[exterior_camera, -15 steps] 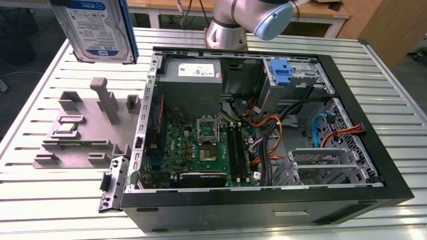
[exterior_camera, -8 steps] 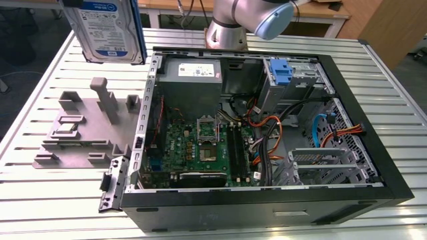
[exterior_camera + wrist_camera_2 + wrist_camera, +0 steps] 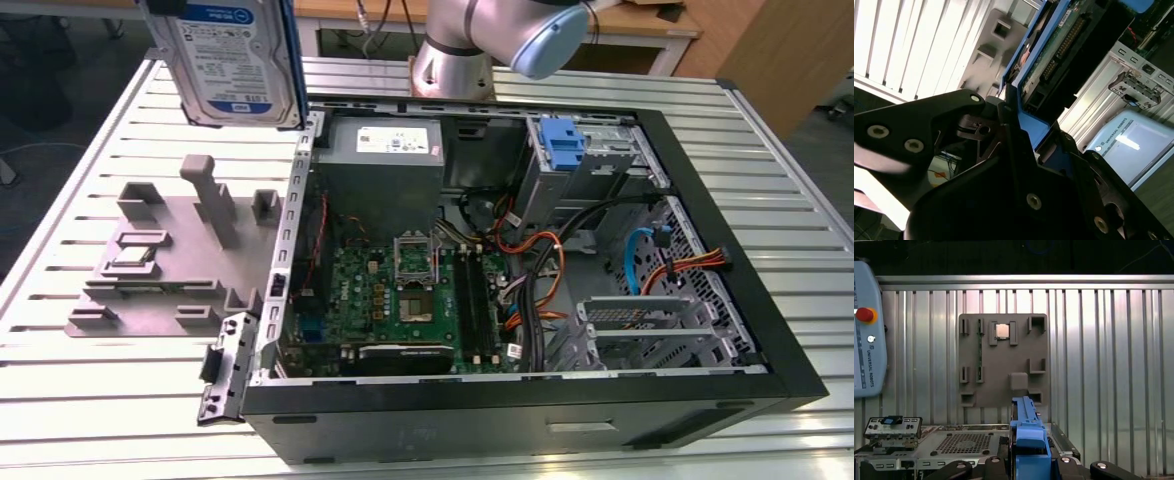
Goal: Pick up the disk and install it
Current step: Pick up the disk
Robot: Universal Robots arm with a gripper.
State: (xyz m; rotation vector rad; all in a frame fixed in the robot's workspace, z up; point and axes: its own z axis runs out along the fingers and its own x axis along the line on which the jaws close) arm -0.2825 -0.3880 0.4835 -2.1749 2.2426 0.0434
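The disk is seen in the exterior view raised clear of the slotted table, above the grey fixture and just outside the open case. In the second wrist view, the gripper is clamped on its blue carrier. In the first wrist view, it is held edge-on near the fixture's edge.

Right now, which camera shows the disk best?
The exterior view: the disk is held up with its labelled face toward the camera. The second wrist view shows its circuit-board underside and blue carrier clamped in the gripper; the first wrist view shows the carrier edge-on.
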